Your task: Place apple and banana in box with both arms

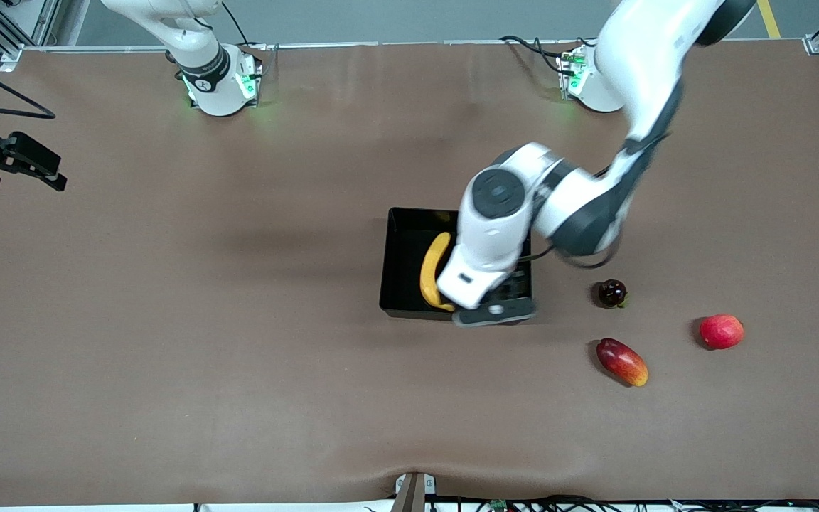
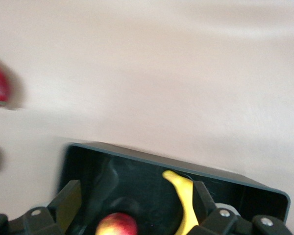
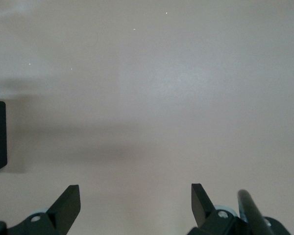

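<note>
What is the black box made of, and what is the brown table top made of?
The box looks like hard plastic: its thin upright walls are glossy and catch reflections in the left wrist view. The table seems covered with a smooth brown sheet, maybe rubber; it shows a soft sheen and blurred reflections.

The bench (image 1: 239, 320) wore a brown covering — smooth, with a soft sheen. The box (image 2: 137, 164) looked like black plastic, its upright walls glossy and reflecting. The banana (image 1: 432, 267) had a smooth, dull yellow skin; the apple (image 2: 116, 226) showed a soft sheen. The left arm's shell (image 1: 498, 213) was smooth white plastic — glossy — with black bands. Both sets of jaws looked matt black.
</note>
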